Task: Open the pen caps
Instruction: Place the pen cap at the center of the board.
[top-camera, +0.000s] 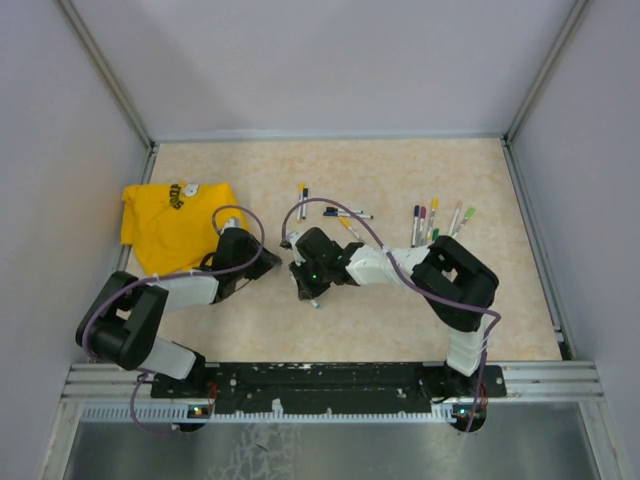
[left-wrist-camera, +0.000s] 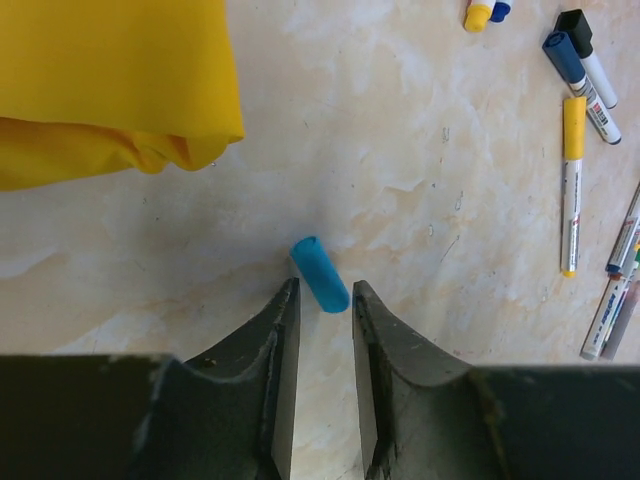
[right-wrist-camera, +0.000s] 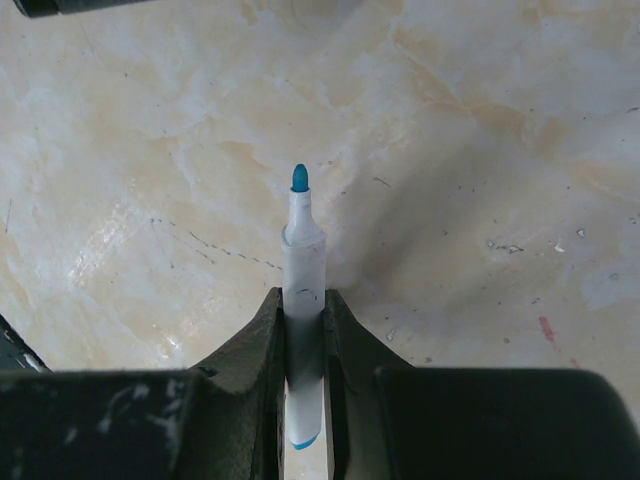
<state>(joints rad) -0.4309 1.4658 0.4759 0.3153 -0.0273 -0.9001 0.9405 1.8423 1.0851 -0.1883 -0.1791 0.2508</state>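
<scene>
Top external view: a beige marbled table (top-camera: 400, 310) carries a crumpled yellow cloth (top-camera: 172, 222) at the left. A fan of slim capped pens (top-camera: 437, 220) lies at the right, with a few more pens (top-camera: 340, 212) scattered near the middle. Both black arms bend inward, so the left gripper (top-camera: 271, 262) and right gripper (top-camera: 303, 283) sit near each other at the table's centre.

Left wrist view: a short sky-blue plastic cap (left-wrist-camera: 319, 274), a smooth stubby cylinder, lies loose on the table, tilted. Its near end sits just at the tips of the left gripper (left-wrist-camera: 326, 287). The two dark, wedge-shaped fingers (left-wrist-camera: 282, 340) stand a narrow gap apart and hold nothing. The soft, folded yellow cloth (left-wrist-camera: 110, 80) fills the upper left. At the right edge lie pens with a yellow cap (left-wrist-camera: 573, 127), a dark blue cap (left-wrist-camera: 562, 55) and a black cap (left-wrist-camera: 574, 24).

Right wrist view: the right gripper (right-wrist-camera: 303, 295) is clamped on a whitish round pen barrel (right-wrist-camera: 302, 250). The pen is uncapped, and its small blue felt tip (right-wrist-camera: 299, 178) points away over the glossy, scuffed table surface.
</scene>
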